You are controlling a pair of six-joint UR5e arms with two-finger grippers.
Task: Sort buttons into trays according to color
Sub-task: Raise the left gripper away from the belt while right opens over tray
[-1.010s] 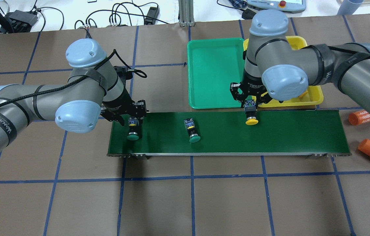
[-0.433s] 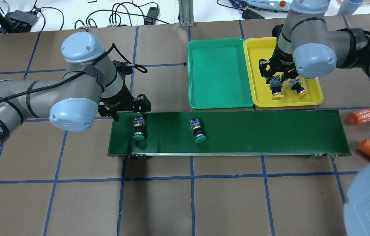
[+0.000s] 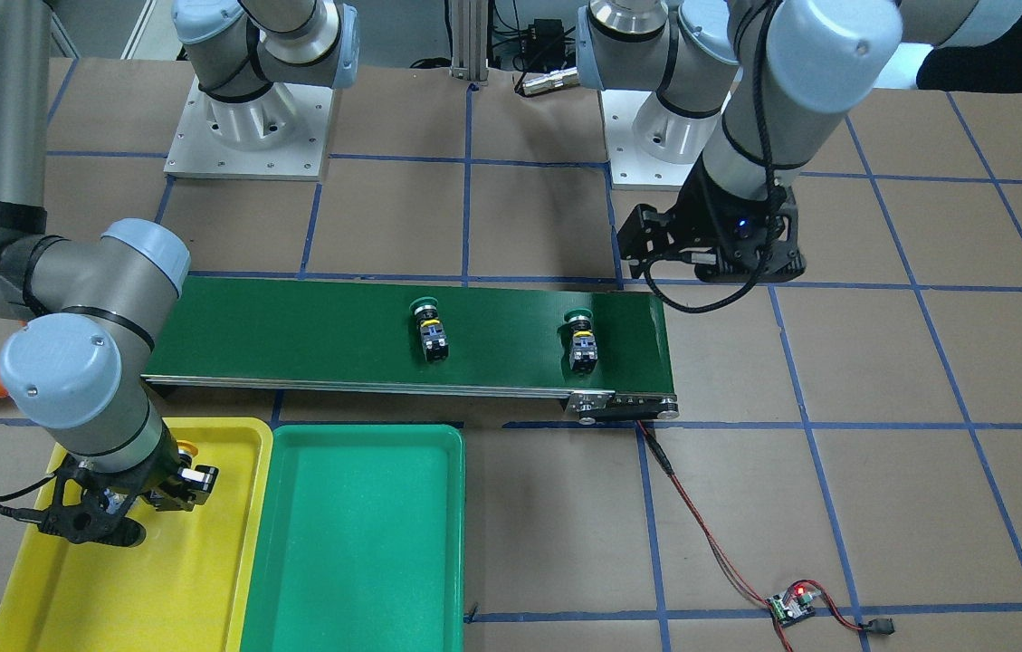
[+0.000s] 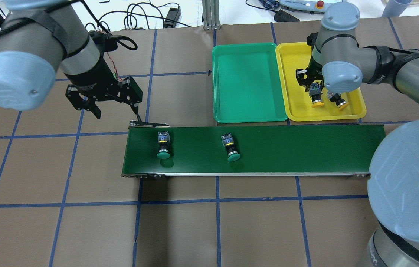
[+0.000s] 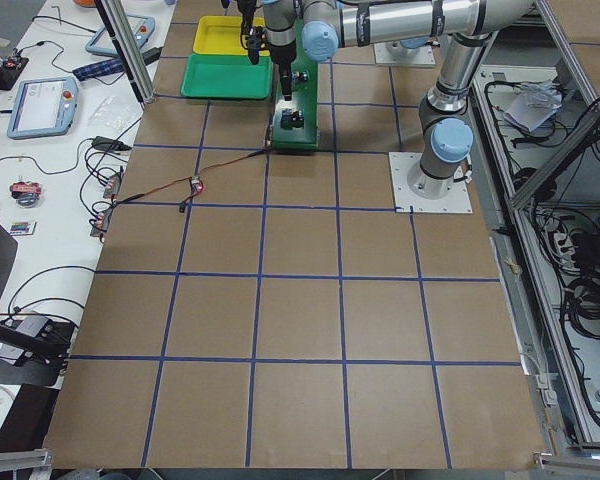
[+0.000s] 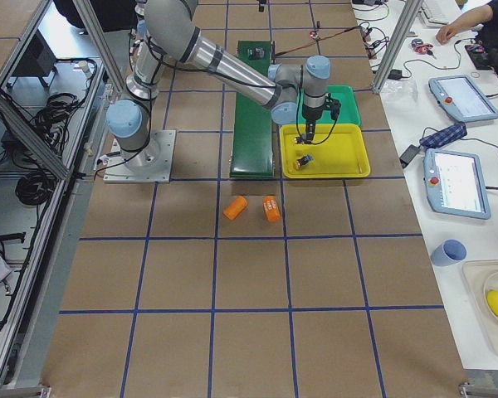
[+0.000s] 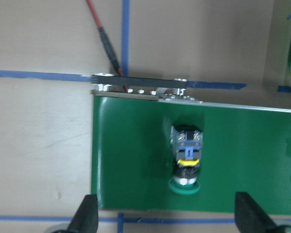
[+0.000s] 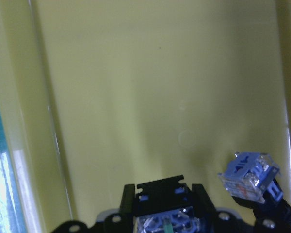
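Belt (image 4: 287, 148) runs across the middle of the table (image 4: 46, 230). Green tray (image 4: 246, 81) and yellow tray (image 4: 291, 59) sit side by side just past the right half of its far edge, so every drop is a short hop.

Right gripper (image 4: 315, 90) is low over the yellow tray, just left of its middle. As far as the wrist view shows, it's pinching 1 yellow button (image 4: 318, 104) by the body, I'd guess to set it down there. The other yellow button (image 4: 337, 99) lies just beside it, already sorted.

Left gripper (image 4: 115, 106) hangs spread wide just off the belt's far left corner, I'd say lined up for the left green button (image 4: 163, 146). The 2nd green button (image 4: 231, 148) lies nearer the belt's middle.

So about half done: the green tray holds nothing yet.
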